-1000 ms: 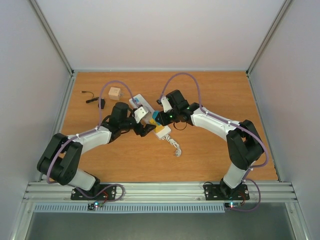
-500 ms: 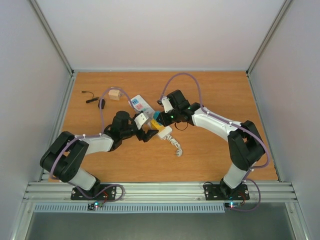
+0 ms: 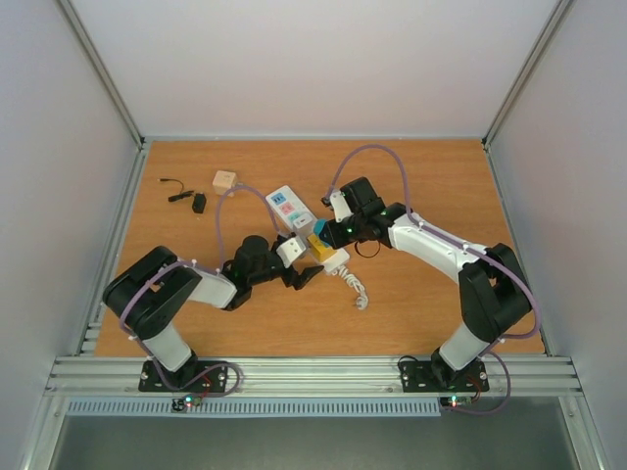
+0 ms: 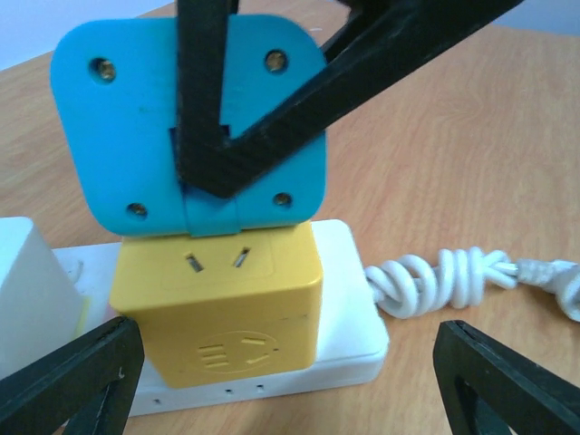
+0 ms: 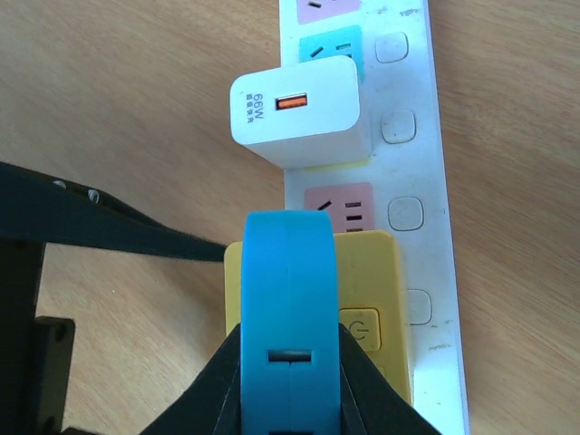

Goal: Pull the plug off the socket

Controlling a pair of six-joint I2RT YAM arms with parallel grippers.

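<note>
Bare wood of the table lies open behind and to the right of the arms, white walls closing three sides; a small wooden block and a black adapter sit well apart at the far left. Both arms reach low toward mid-table, elbows folded outward. The socket lies diagonally between them, its knotted cord trailing off the near end. The right gripper pinches the blue plug from above, where the plug's lower edge meets a yellow adapter standing on the strip beside a white charger. The left gripper hovers just beside the strip's near end, fingers spread wide and touching nothing
</note>
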